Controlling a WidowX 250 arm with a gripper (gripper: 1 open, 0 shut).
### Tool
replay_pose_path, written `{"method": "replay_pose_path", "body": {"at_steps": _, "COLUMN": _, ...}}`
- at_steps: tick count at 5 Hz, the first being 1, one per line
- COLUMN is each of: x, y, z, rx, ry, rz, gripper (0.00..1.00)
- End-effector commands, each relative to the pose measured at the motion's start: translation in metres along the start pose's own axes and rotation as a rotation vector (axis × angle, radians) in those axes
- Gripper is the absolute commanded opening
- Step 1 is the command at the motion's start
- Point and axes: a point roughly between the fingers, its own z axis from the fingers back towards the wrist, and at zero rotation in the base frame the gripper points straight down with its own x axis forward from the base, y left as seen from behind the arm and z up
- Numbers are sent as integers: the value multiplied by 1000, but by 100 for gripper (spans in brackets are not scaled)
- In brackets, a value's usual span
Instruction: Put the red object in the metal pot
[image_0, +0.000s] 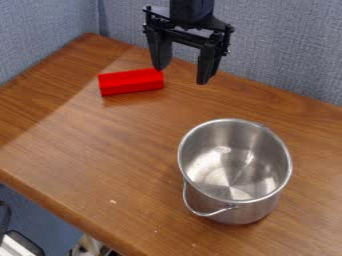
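Red block on the table, pot apart, gripper bare above.

The red object (131, 81) lies flat on the wooden table (80, 130) toward its far left — well apart from the metal pot (235, 170), which stands upright near the front right edge with its wire handle down at the front. The gripper (187, 68) hangs just right of the block, pointing down, jaws spread wide, holding nothing.

arm (191, 8) cut off by top edge; table (80, 130) corners cropped left and bottom.
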Motion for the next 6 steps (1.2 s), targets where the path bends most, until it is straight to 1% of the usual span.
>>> {"method": "replay_pose_path", "body": {"at_steps": 1, "x": -1, "y": -5, "z": -10, "rx": 3, "ry": 20, "rz": -20, "gripper": 100}}
{"method": "replay_pose_path", "body": {"at_steps": 2, "x": 0, "y": 0, "z": -22, "rx": 19, "ry": 35, "rz": -67, "gripper": 100}}
{"method": "replay_pose_path", "body": {"at_steps": 3, "x": 10, "y": 16, "z": -33, "rx": 33, "ry": 31, "rz": -176, "gripper": 100}}
{"method": "replay_pose_path", "body": {"at_steps": 4, "x": 20, "y": 32, "z": -43, "rx": 46, "ry": 26, "rz": -249, "gripper": 100}}
{"method": "replay_pose_path", "body": {"at_steps": 5, "x": 33, "y": 51, "z": -50, "rx": 51, "ry": 5, "rz": -324, "gripper": 100}}
{"method": "replay_pose_path", "body": {"at_steps": 6, "x": 34, "y": 71, "z": -36, "rx": 71, "ry": -15, "rz": -370, "gripper": 100}}
